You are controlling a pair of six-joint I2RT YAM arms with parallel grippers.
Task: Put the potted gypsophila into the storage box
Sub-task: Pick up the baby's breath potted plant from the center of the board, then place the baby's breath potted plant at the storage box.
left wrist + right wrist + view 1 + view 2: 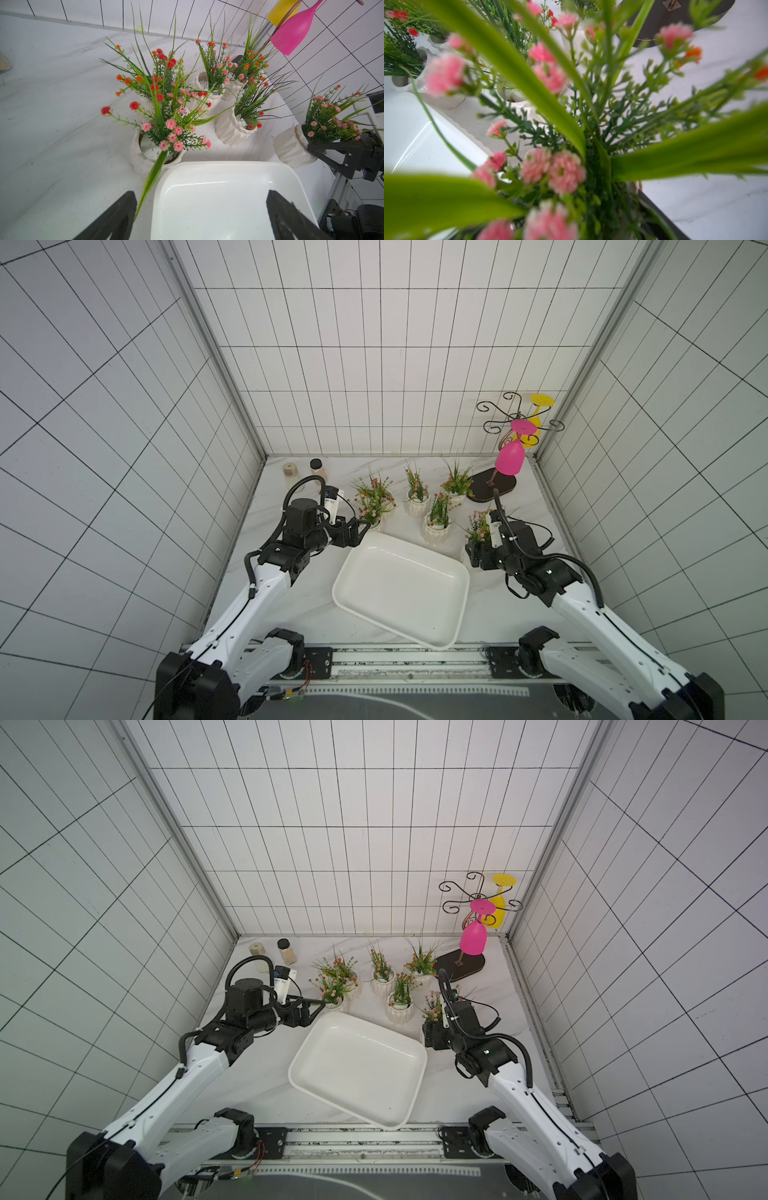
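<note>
1. The two arms lie nearest in both top views. The left arm point(232, 614) reaches toward the box's far left corner, and the right arm point(602, 614) reaches past its far right corner.
2. The marble surface point(311, 614) carries everything. The white box point(399, 589) sits skewed between the arms, and it is shallow, glossy and empty.
3. A dark scrolled rack point(492, 488) stands in the far right corner, with a pink glass point(509, 460) and a yellow glass point(536, 423) hanging bowl-down.
4. The six pots point(437, 533) are all outside the box, beyond its far rim. Five cluster together, and the left front pot point(138, 160) is just beside the box corner. The twine-necked pot point(291, 147) stands apart, near the right corner.
5. The pots look like glazed ceramic, so they are probably stiff, bottom-heavy, smooth enough to slip and likely to chip if knocked.
   - The stems are soft and give no hold.
   - The best grip is probably across the ribbed wall just under the rim.
   - Each pot should stay upright, since loose white pebbles show inside.
6. The right claw point(473, 556) straddles the twine-necked pot, with one finger point(315, 148) pressed against its wall below the twine. This looks like a grip. I cannot tell whether the pot has left the surface.
7. The left claw point(200, 194) hangs over the box corner with its jaws wide apart, holding nothing, and the left front pot is just ahead of it.
8. Two small jars point(289, 470) stand at the far left, well clear of the pots.
</note>
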